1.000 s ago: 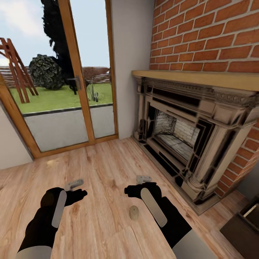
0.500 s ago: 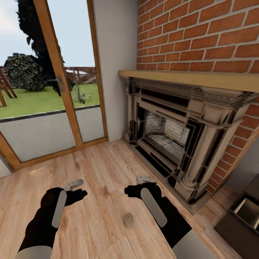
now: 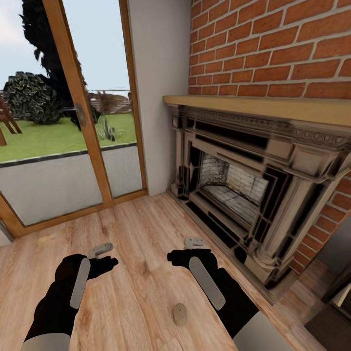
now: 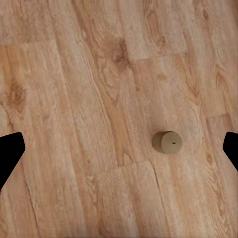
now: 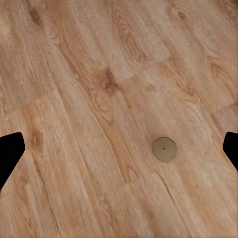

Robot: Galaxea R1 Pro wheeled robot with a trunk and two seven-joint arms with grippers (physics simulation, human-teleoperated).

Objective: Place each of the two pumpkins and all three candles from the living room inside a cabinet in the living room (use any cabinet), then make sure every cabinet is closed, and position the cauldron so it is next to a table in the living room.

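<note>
Cream-beige, one candle (image 3: 180, 314) stands upright on the wooden floor (image 3: 136, 234), between the two arms and closer to the right forearm. Left jaws (image 3: 100, 250) and right jaws (image 3: 194, 242) both hang spread wide over bare planks, grasping nothing. Fireplace (image 3: 243, 195) and brick wall (image 3: 273, 48) stand at right, glass door (image 3: 63, 122) at left.

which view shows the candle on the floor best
The left wrist view: the candle sits in the open, showing both its side and its top. The right wrist view sees only its round top. In the head view it is small, beside the right arm.
</note>
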